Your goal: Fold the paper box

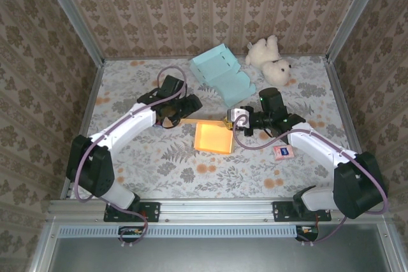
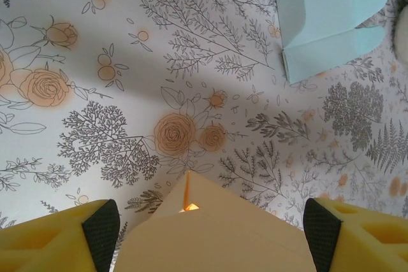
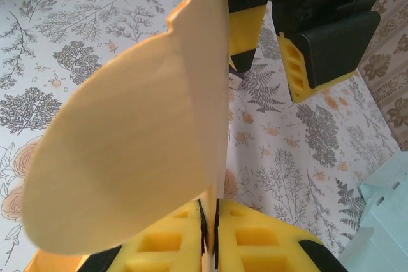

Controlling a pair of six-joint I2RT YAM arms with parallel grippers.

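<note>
One orange box [image 1: 212, 136], one blue box [image 1: 222, 71], one teddy [image 1: 269, 55], one card [image 1: 282, 151].

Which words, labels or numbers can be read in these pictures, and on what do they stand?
None can be read.
The small card: print, if any, too small to read.
The orange box and the blue box: no print seen.

Left arm [image 1: 121, 130] and right arm [image 1: 319, 148]: white shells, black joints. Purplish cables [image 1: 76, 179] alongside. Fingers [image 2: 48, 246] yellow, with black pads [image 2: 102, 229].
</note>
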